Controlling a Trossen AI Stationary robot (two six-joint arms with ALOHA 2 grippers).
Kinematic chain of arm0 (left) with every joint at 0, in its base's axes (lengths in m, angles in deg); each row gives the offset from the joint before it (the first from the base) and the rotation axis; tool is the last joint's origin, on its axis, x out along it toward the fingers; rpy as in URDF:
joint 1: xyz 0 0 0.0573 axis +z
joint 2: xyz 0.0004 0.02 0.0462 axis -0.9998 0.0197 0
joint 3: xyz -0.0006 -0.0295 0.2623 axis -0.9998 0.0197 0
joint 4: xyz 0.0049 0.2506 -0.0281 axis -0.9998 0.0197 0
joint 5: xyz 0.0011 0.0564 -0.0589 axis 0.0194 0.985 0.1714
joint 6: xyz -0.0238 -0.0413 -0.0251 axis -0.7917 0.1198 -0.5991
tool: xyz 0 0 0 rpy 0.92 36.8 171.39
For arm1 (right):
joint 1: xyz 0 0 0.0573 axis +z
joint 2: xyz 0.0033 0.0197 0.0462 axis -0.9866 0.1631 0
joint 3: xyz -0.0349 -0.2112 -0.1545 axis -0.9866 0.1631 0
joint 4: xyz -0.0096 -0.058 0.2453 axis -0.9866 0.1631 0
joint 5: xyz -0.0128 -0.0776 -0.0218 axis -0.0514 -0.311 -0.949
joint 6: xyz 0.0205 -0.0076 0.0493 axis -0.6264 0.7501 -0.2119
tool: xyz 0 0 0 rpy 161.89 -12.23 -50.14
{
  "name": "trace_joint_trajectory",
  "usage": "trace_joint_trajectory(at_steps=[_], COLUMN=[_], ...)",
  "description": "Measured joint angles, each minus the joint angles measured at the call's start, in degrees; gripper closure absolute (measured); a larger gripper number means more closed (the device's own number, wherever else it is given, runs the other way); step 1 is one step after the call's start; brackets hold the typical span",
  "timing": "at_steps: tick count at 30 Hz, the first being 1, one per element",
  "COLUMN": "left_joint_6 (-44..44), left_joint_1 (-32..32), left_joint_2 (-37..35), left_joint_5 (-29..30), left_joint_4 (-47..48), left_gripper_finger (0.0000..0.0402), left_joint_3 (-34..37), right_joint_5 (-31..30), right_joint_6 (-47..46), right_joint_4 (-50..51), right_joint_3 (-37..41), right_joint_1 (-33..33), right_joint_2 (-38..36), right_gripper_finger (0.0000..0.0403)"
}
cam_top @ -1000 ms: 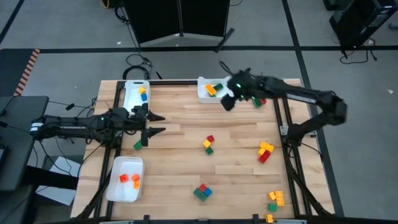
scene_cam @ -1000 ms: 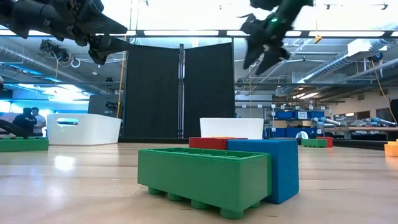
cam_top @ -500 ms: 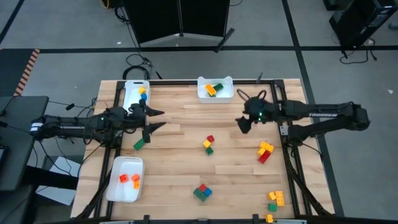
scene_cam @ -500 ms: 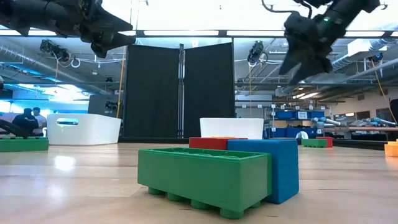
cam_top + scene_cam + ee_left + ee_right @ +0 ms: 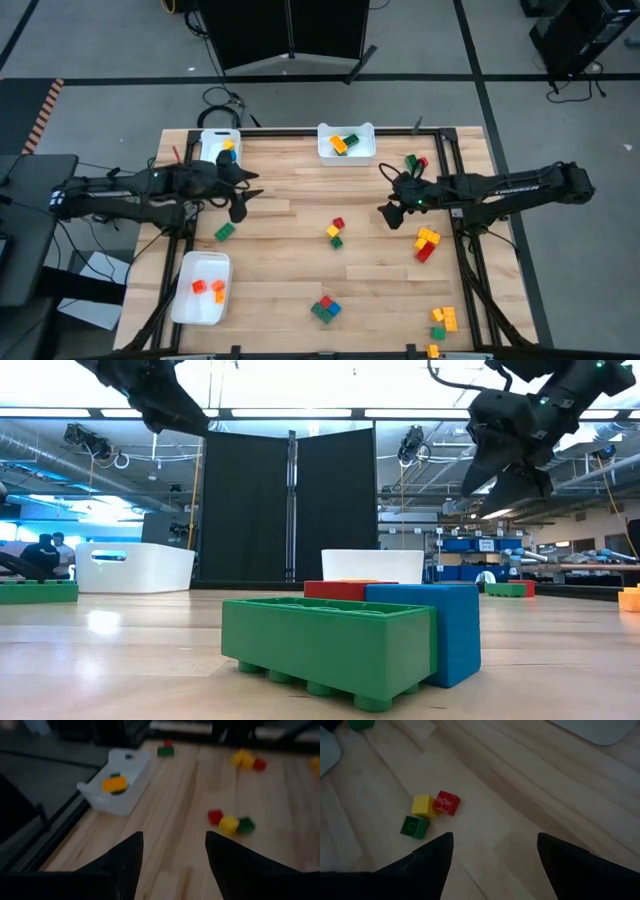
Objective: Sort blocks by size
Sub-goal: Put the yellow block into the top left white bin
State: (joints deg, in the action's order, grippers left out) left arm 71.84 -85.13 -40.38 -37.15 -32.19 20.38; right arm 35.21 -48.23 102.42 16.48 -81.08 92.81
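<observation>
I can make out white lettering along the right arm (image 5: 510, 184) in the high view, but it is too small for me to read. Nothing else I see carries a legible word, number, label or sign: not the blocks, not the trays, not the table, and nothing in the room behind it in the low view.

blocks (image 5: 335, 231) scattered, left gripper (image 5: 243, 194), right gripper (image 5: 386, 212)
</observation>
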Motion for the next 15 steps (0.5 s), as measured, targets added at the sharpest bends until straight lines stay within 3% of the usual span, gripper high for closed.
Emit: trace_joint_trajectory(at_steps=[6,11,15], left_joint_6=[-1.62,-4.54,-4.72], left_joint_1=[0.0,0.0,0.0], left_joint_2=[2.33,2.16,2.18], left_joint_5=[-0.76,-5.93,-5.62], left_joint_4=[2.22,0.85,1.8], left_gripper_finger=[0.0178,0.0178,0.0177], left_joint_3=[-3.99,-4.19,-4.19], right_joint_5=[0.0,0.01,0.09], right_joint_6=[0.15,0.2,0.04], right_joint_4=[-0.19,-0.59,-2.3], right_joint_3=[0.0,0.0,0.0], right_joint_1=[0.0,0.0,-0.02], right_joint_2=[0.0,0.0,0.0], right_gripper_finger=[0.01,0.0099,0.0102])
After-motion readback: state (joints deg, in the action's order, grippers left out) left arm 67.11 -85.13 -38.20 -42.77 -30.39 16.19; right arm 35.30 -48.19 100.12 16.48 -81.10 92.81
